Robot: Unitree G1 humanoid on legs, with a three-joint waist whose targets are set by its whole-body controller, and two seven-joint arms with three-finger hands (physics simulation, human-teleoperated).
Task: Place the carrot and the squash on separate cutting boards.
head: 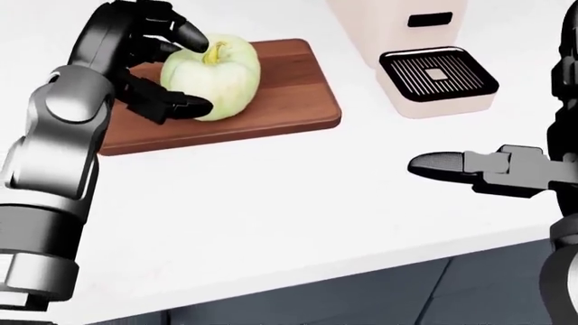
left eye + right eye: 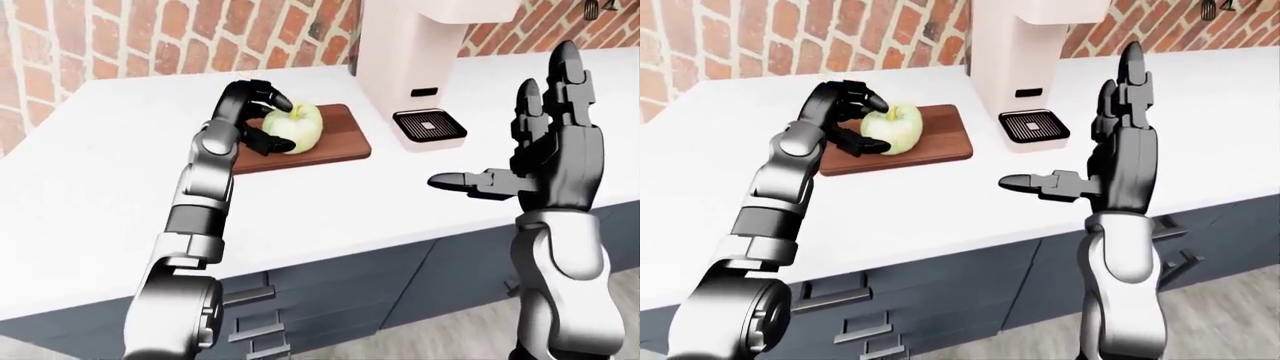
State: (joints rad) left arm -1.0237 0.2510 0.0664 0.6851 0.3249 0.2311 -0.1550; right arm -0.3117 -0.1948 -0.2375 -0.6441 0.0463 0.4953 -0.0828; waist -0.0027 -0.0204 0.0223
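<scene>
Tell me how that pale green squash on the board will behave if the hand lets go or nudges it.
The squash looks round and smooth, so it may roll across the flat cutting board if nudged. It looks rigid and probably won't deform. The left hand wraps it from one side, so it could slip.

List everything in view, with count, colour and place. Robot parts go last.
squash: one, pale green with a yellowish stem, resting on the cutting board, upper left of the head view.
cutting board: one, reddish-brown wood, on the counter left of the machine.
machine: one, cream, with a black grille tray at its foot, upper middle of the left-eye view.
counter: one, white, running across all views.
cabinets: dark blue-grey drawers with metal handles, below the counter.
brick wall: one, red brick, along the top of the eye views.
carrot: none visible.
left hand: one, black, fingers closed round the squash.
right hand: one, black, fingers straight and together, held above the counter edge, touching nothing.
</scene>
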